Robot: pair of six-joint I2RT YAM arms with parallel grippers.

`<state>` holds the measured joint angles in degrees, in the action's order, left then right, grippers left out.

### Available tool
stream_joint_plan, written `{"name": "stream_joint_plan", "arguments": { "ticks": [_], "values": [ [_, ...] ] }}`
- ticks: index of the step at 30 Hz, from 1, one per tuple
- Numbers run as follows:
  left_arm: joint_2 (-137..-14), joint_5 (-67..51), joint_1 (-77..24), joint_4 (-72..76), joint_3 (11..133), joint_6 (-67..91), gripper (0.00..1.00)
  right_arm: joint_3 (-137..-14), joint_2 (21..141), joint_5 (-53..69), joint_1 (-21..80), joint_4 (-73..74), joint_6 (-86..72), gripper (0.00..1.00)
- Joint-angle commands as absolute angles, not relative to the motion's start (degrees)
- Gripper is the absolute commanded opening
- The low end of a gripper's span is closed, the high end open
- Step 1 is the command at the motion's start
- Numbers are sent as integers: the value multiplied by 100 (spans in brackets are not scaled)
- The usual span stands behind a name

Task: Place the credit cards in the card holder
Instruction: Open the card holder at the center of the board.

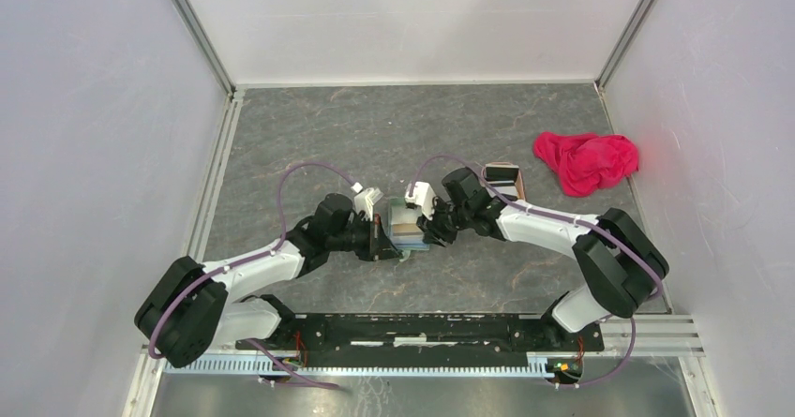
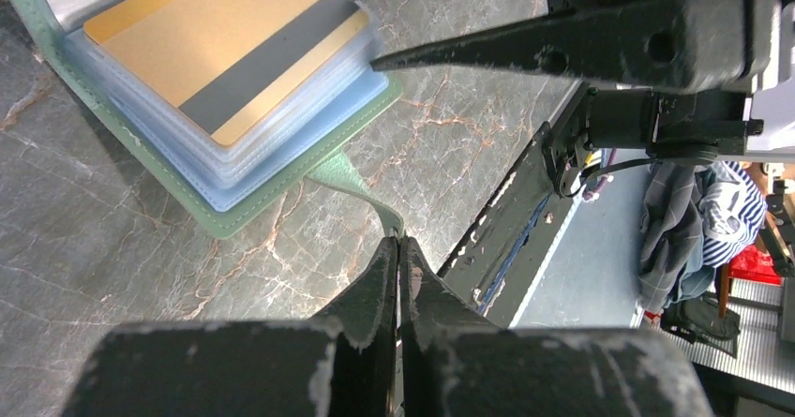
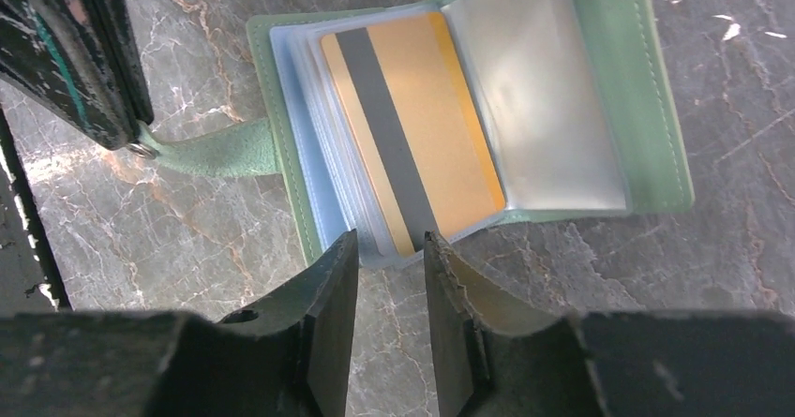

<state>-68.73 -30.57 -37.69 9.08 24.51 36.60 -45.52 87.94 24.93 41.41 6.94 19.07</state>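
Card holder (image 3: 656, 108), right tool (image 3: 389, 258) perhaps touching; cloth (image 1: 586, 162) apart

Dark grey marble-veined tabletop (image 1: 309, 126). White panel walls (image 1: 412, 19) behind, left and right of it, joined by aluminium corner posts (image 1: 197, 28). Slotted aluminium rail (image 1: 375, 365) along its near edge. Blue-grey floor (image 2: 581, 276) beyond. Soft, even light.

Card holder (image 3: 647, 89) lies on the table (image 3: 187, 248) just ahead of the right gripper (image 3: 389, 241) — a credit card (image 3: 412, 136) atop its pocket stack; its strap (image 3: 220, 150) reaches sideways to the left gripper (image 2: 398, 245).
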Motion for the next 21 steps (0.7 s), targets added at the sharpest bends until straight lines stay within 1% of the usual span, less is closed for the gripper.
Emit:
{"name": "stream_joint_plan", "arguments": {
  "ticks": [1, 6, 13, 21],
  "values": [
    [-6765, -3316, -3806, 879, 2391, 3396, 2, -4526, 8585, 2367, 3973, 466, 1894, 36],
    [-6806, -3378, -3814, 879, 2399, 3409, 2, -4509, 8587, 2430, 3923, 443, 1855, 32],
    [-6918, -3469, -3943, 802, 2429, 3430, 2, -4625, 8612, 2463, 3894, 507, 1876, 29],
    [-6877, -3443, -3995, 660, 2446, 3393, 2, -5258, 8888, 2200, 3896, 607, 1971, 28]
  ]
}}
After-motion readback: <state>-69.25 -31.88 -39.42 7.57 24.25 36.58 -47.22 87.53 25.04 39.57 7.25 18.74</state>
